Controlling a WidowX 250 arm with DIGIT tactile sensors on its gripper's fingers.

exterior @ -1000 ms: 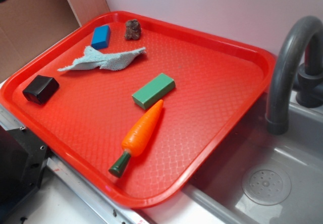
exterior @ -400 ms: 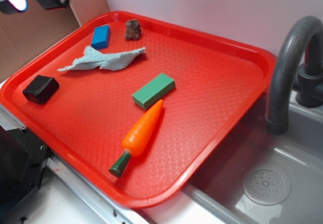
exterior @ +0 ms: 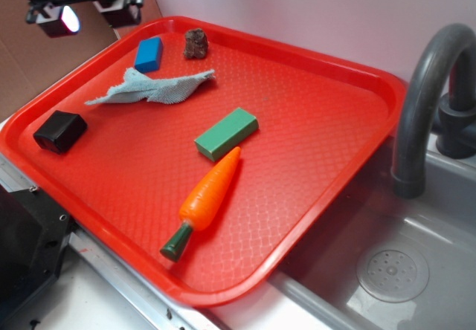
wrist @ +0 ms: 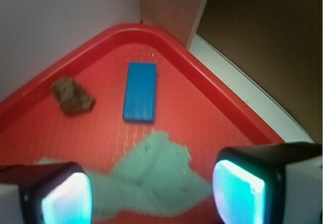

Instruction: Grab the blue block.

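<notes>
Near the far left corner of the red plastic tray [exterior: 327, 107], whose floor has a fine diamond texture, the blue block [exterior: 149, 53] lies flat, a smooth plain rectangle. Just beside it sit a rough brown lump [exterior: 195, 43] and a crumpled pale green woven cloth [exterior: 152, 86]. Nearer the middle lie a longer green block [exterior: 226, 133] and a glossy orange toy carrot [exterior: 204, 196]; a shiny black block [exterior: 59, 131] rests by the left rim. The gripper [wrist: 151, 188] hangs above the cloth, spread wide and holding nothing, short of the blue block [wrist: 140, 91]. Since the earlier frames it has moved further into view at the top left.
</notes>
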